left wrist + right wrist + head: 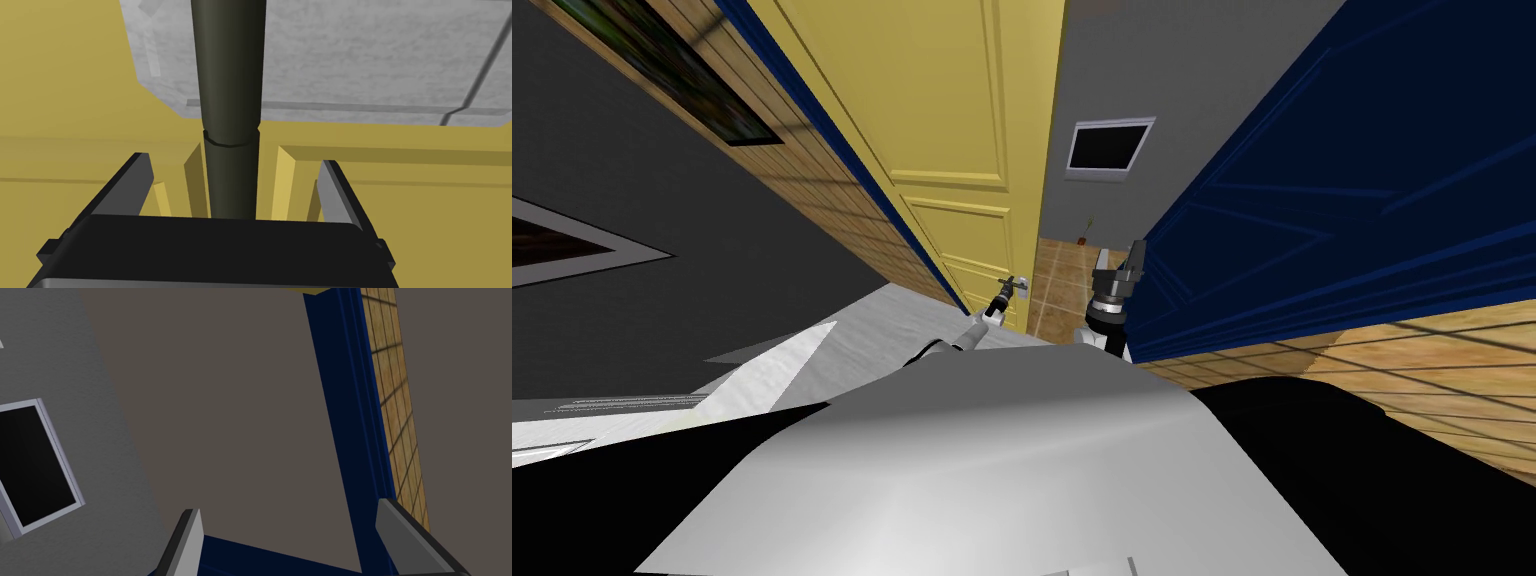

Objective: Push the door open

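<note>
Up at yellow door (pixel 942 120), straddling dark handle (pixel 230 90) with left claw (pixel 236 160) open, not gripping; right claw (pixel 287 508) at 3 o'clock, open, empty.

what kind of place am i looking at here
Most likely a hallway doorway inside a house: a yellow panelled door stands ajar, tan floor tiles show through the gap, and wood-panelled walls with a framed picture run beside it.

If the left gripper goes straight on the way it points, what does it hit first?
Probably the dark handle, which sits between the open fingers of the left gripper; the yellow door lies close behind, though depth is unclear.
</note>
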You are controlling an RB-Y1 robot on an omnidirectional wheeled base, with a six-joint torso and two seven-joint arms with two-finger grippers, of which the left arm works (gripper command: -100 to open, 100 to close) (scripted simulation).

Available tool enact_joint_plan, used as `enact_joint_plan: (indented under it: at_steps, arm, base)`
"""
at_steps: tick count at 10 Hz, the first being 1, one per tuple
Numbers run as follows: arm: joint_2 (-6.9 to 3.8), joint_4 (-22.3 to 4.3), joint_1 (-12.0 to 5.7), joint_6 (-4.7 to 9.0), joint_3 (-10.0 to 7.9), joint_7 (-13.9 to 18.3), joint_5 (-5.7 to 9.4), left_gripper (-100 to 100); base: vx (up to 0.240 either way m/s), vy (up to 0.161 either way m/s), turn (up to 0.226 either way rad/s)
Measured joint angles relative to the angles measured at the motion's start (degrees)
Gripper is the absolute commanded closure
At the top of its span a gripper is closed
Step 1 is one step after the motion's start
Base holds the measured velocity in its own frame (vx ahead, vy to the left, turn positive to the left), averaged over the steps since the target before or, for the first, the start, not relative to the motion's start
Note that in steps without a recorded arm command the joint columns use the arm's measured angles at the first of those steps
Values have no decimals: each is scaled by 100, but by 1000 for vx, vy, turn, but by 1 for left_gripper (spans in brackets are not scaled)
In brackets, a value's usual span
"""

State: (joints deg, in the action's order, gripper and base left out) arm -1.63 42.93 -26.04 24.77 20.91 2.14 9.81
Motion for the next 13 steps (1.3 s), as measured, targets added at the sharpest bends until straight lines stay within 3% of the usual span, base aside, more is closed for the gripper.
enact_joint_plan:
  at_steps: [5, 7, 8, 11, 13]
  arm:
    - [-4, 23, -37, 1, -11, 2, 4, 100]
    - [-6, -102, -74, 24, -39, 6, 14, 100]
    - [-44, -30, -4, -39, -67, -5, 19, 100]
    - [-77, -92, 0, 14, -203, -75, 36, 100]
    - [-128, 6, 44, -52, -313, -122, 53, 100]
  base:
    - [-8, 5, -6]
    - [114, -104, 38]
    - [111, -116, 52]
    - [146, -138, 48]
    - [164, -152, 58]
